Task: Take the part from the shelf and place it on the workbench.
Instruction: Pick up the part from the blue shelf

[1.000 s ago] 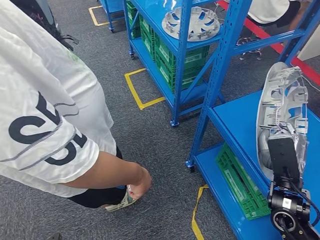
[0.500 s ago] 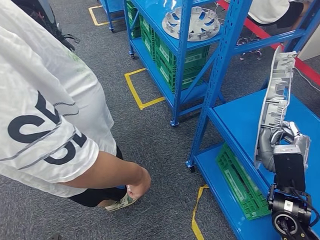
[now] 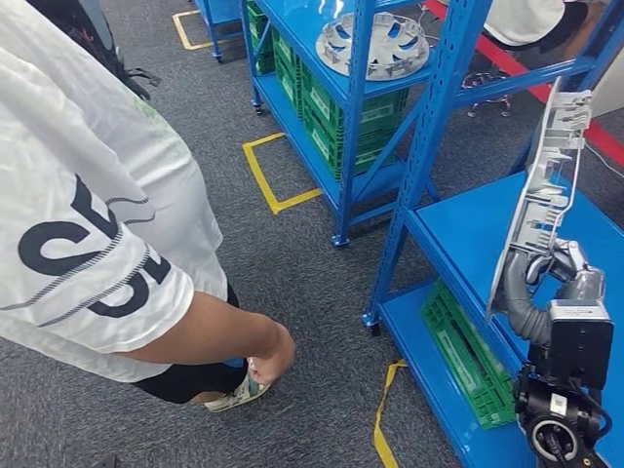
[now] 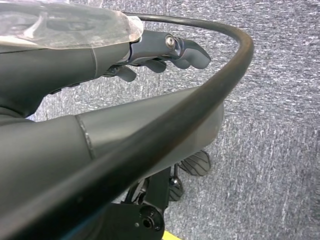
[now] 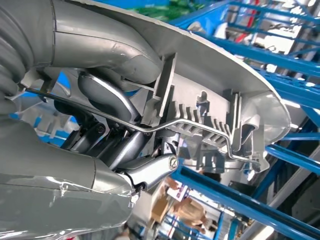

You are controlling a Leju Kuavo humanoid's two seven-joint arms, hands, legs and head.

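Right hand (image 3: 548,278): raised over blue shelf (image 3: 471,239), gripped silver part (image 3: 548,175) edge-on, upright. Left hand (image 4: 166,50): hung floorward, fingers curled, nothing held.

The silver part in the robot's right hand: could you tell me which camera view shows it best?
The head view: the silver part shows whole, edge-on above the blue shelf, held by the right hand. The right wrist view shows its ribbed underside close up.

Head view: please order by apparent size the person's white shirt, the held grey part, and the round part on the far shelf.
1. White shirt, nearest the camera.
2. Held grey part, seen edge-on in the right hand.
3. Round part, farther away; true sizes unsure.
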